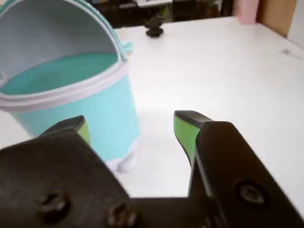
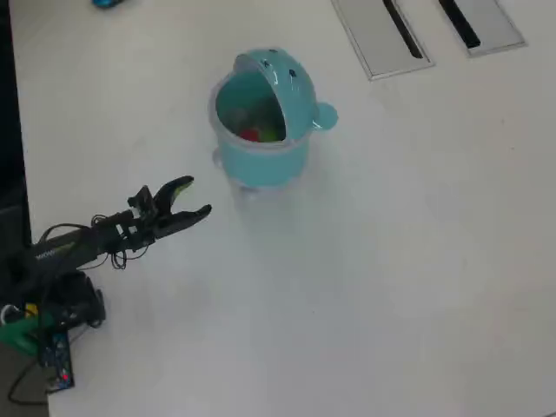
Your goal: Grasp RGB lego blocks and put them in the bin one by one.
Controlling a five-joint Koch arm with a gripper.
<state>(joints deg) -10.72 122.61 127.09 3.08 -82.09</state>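
The teal bin [image 2: 261,156] stands on the white table with its domed lid flipped open; in the wrist view the bin [image 1: 80,102] fills the upper left. In the overhead view a red block [image 2: 249,135] and a yellow-green block [image 2: 268,133] lie inside it. A small blue object is partly visible at the top left edge. My gripper [image 2: 193,198] is open and empty, hovering left of and below the bin, apart from it. In the wrist view the gripper [image 1: 130,126] shows green-padded jaws spread wide with nothing between them.
Two flat grey slotted panels [image 2: 382,35] lie at the top right of the overhead view. A small dark object [image 1: 154,29] sits at the table's far edge in the wrist view. The arm's base and cables [image 2: 52,321] are at the lower left.
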